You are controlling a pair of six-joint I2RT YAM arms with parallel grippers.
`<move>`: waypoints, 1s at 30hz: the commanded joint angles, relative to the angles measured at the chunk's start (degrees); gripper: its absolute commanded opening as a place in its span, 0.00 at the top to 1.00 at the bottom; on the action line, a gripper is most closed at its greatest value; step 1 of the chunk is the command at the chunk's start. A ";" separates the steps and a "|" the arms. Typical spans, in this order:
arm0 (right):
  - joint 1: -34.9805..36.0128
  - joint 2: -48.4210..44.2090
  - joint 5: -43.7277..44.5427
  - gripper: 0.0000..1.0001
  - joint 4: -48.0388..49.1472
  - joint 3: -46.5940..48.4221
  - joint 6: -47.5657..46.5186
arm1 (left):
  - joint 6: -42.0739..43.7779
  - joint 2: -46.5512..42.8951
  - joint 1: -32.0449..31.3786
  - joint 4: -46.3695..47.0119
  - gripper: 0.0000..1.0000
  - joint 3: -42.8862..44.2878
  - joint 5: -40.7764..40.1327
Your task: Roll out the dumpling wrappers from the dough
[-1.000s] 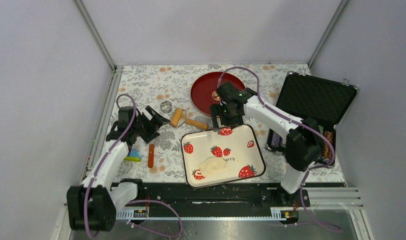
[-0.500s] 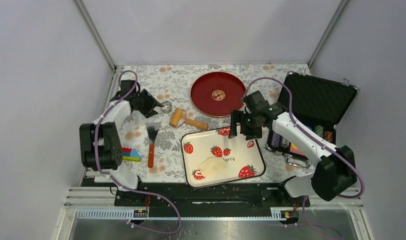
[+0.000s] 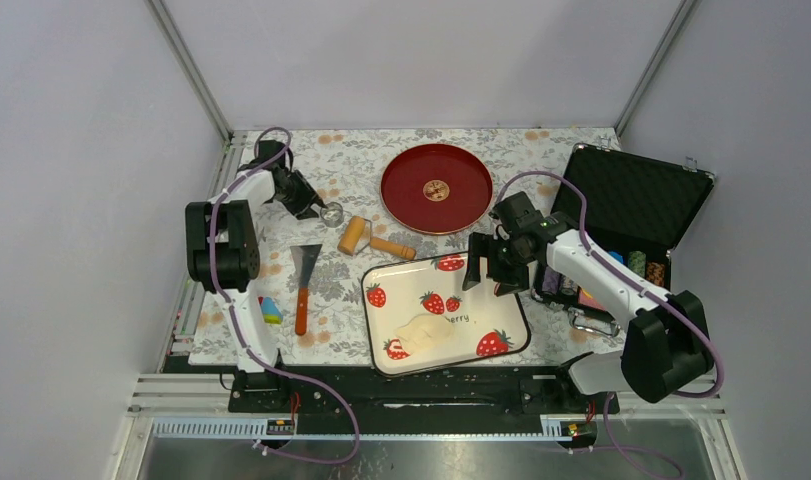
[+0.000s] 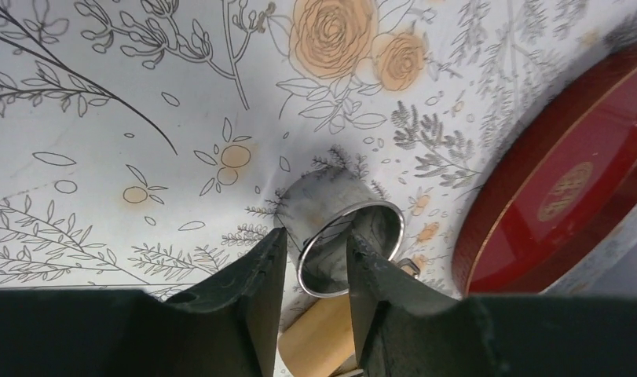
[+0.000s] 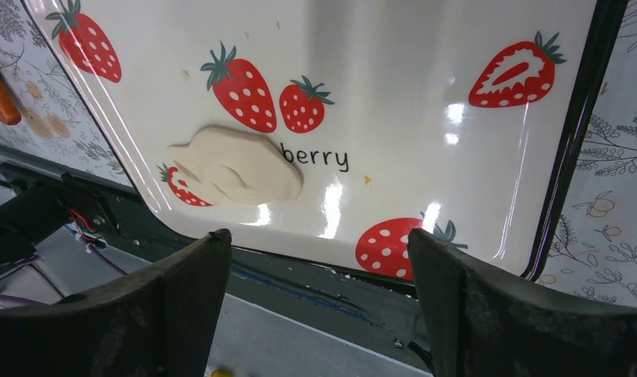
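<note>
Left gripper (image 4: pixel 315 239) straddles the small shiny metal ring cutter (image 4: pixel 334 247) at its rim, clamped or not you can't tell; a thin-wall pinch could flick it away.

Under your right gripper (image 5: pixel 316 236): cream tray (image 5: pixel 425 71), black rim, red strawberry print; off-white dough (image 5: pixel 236 166). At your left gripper's (image 4: pixel 315 238) black fingers (image 4: pixel 252 290): silver ring cutter (image 4: pixel 350 247). To that gripper's right: red plate (image 4: pixel 527 236), gold emblem (image 4: pixel 566 191). Beneath: white cloth (image 4: pixel 103 102), grey sprigs, orange roses.
</note>
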 commanded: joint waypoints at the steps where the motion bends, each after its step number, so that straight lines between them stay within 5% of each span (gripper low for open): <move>1: -1.67 0.84 -3.44 0.10 -0.12 0.65 -0.68 | 3.10 1.68 -1.29 -2.85 0.67 3.26 -2.16; 11: -4.52 1.26 -6.64 0.11 -0.11 0.77 -0.49 | 4.85 2.09 -1.69 -3.89 0.99 2.51 -2.88; 19: -5.47 -0.23 -5.66 0.09 -3.89 2.46 -3.42 | 6.42 -3.23 -1.79 -5.01 1.00 2.72 -1.63; 30: -5.49 -7.25 -6.28 0.01 -6.10 2.26 -4.86 | 13.35 -25.00 -5.53 -8.86 1.00 -7.99 1.77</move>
